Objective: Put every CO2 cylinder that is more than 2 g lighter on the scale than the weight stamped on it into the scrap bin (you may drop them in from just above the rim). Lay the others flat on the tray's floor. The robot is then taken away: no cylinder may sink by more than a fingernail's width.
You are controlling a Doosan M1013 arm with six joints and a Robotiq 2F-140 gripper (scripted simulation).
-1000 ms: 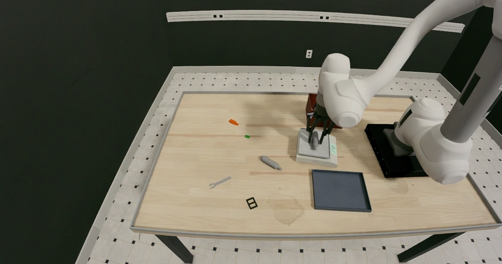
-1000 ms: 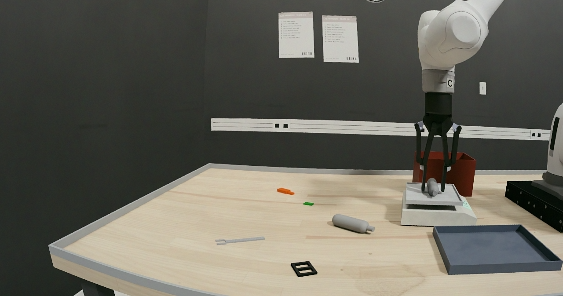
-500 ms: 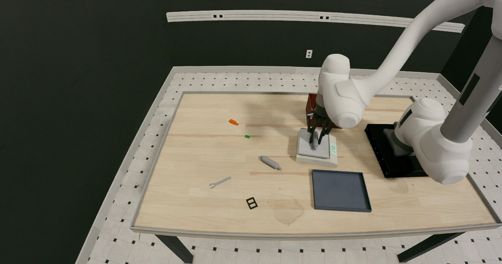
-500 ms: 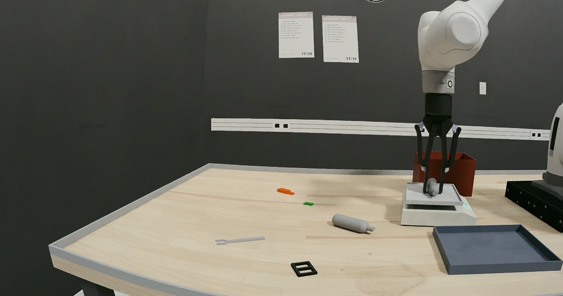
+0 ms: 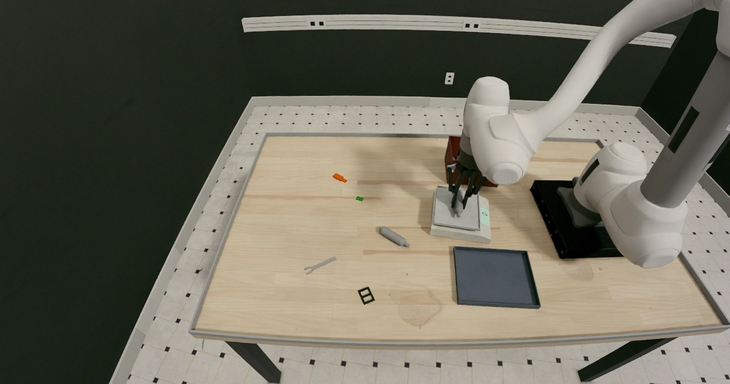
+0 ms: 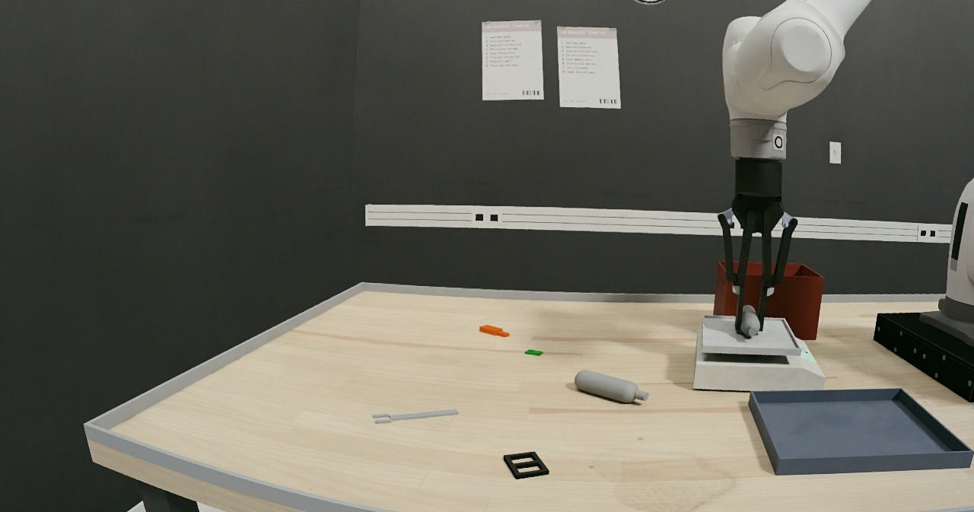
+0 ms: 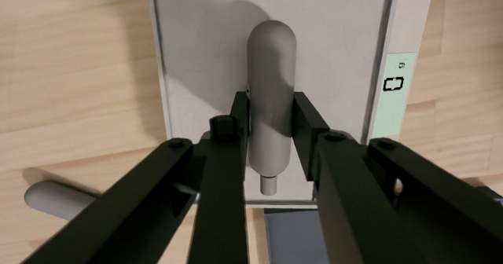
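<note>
My gripper (image 7: 269, 110) is shut on a grey CO2 cylinder (image 7: 270, 99) at the white scale (image 5: 460, 215). The fingers clamp its middle, neck pointing toward the tray. It also shows in the top view (image 5: 457, 206) and the exterior view (image 6: 749, 320), at or just above the scale's plate. The scale's green display (image 7: 393, 84) reads 0. A second grey cylinder (image 5: 393, 236) lies flat on the wood left of the scale; it also shows in the exterior view (image 6: 608, 386). The dark blue tray (image 5: 495, 276) sits in front of the scale. The red scrap bin (image 6: 783, 296) stands behind the scale.
An orange piece (image 5: 339, 178), a small green piece (image 5: 360, 198), a grey wrench (image 5: 320, 265) and a black frame (image 5: 365, 295) lie on the left half of the table. The robot's black base (image 5: 571, 218) stands to the right of the scale.
</note>
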